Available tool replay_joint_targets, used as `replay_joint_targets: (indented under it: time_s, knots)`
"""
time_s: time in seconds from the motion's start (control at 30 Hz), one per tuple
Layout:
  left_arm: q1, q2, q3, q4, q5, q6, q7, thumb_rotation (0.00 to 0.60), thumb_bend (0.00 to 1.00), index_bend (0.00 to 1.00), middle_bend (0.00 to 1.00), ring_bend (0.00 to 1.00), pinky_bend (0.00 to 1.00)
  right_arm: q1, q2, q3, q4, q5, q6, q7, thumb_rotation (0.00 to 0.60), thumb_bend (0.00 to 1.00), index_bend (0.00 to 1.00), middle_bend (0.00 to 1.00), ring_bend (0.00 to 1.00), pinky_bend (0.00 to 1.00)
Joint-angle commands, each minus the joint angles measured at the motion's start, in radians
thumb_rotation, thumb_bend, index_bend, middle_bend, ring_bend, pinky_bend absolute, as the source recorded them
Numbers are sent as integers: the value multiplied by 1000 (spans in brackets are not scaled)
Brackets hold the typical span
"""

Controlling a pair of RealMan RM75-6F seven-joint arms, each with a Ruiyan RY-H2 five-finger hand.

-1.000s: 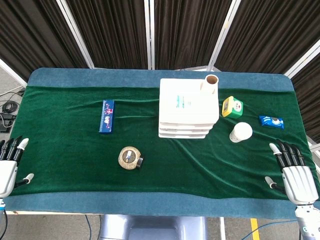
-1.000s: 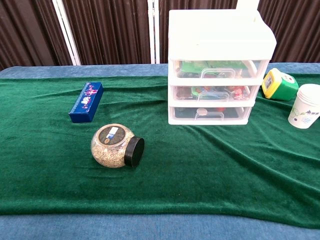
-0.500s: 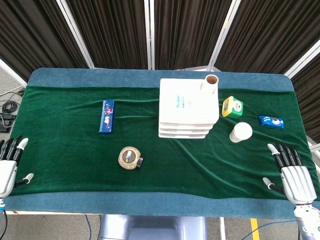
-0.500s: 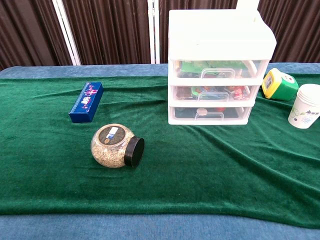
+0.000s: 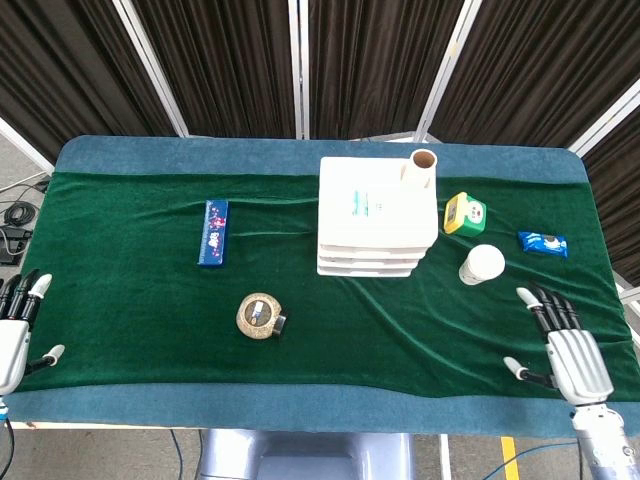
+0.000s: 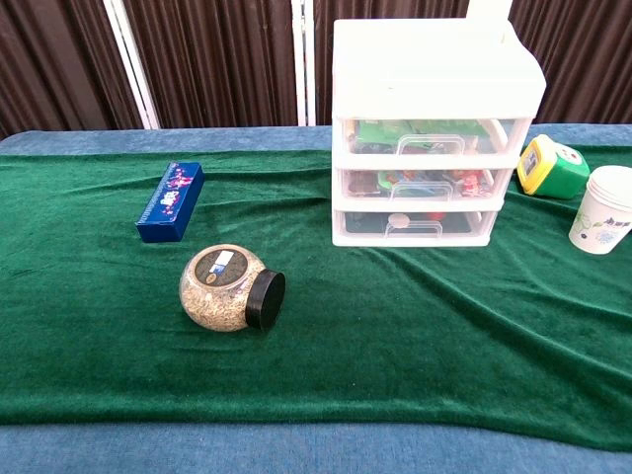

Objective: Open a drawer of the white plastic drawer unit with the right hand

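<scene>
At the far left edge of the table the left hand (image 5: 12, 335) hovered with its fingers spread and nothing in it, well apart from the blue box (image 5: 213, 233) and the round jar (image 5: 259, 316) lying on its side on the green cloth (image 5: 120, 300). Right of centre stood the white plastic drawer unit (image 6: 425, 138), all three drawers closed, a cardboard tube (image 5: 421, 168) on its back right corner, then a yellow-green gadget (image 5: 465, 213) and a paper cup (image 5: 481, 265). The right hand (image 5: 565, 348) hovered at the near right corner, fingers apart and empty, well short of the unit.
</scene>
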Motion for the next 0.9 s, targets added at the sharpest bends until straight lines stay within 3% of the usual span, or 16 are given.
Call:
replay_joint_targets:
  time_s: [0.03, 0.1, 0.2, 0.37, 0.47, 0.57, 0.9]
  knots:
    - [1, -1, -2, -1, -1, 3, 0, 600, 131, 0, 0, 0, 0, 57, -7, 16, -85, 4, -67, 228, 600, 75, 79, 187, 197, 264]
    - [2, -1, -3, -1, 1, 8, -2, 600, 131, 0, 0, 0, 0, 88, -22, 31, -112, 36, -116, 260, 600, 82, 88, 377, 423, 415]
    - [5, -1, -4, -1, 6, 16, -6, 600, 131, 0, 0, 0, 0, 131, -52, 53, -149, 98, -196, 280, 600, 122, 103, 609, 673, 587]
    - [5, 0, -8, 2, 7, 20, -23, 600, 131, 0, 0, 0, 0, 198, -126, 106, -201, 239, -328, 357, 600, 313, 124, 867, 901, 788]
    - [5, 1, -9, 4, 6, 19, -31, 600, 132, 0, 0, 0, 0, 225, -145, 118, -215, 274, -395, 445, 600, 425, 127, 929, 959, 846]
    - [5, 3, -10, 4, 7, 21, -39, 600, 132, 0, 0, 0, 0, 242, -175, 130, -201, 294, -417, 455, 600, 479, 127, 941, 972, 857]
    - [5, 5, -11, 3, 9, 20, -50, 600, 134, 0, 0, 0, 0, 278, -302, 183, -184, 378, -431, 468, 600, 498, 147, 942, 972, 856]
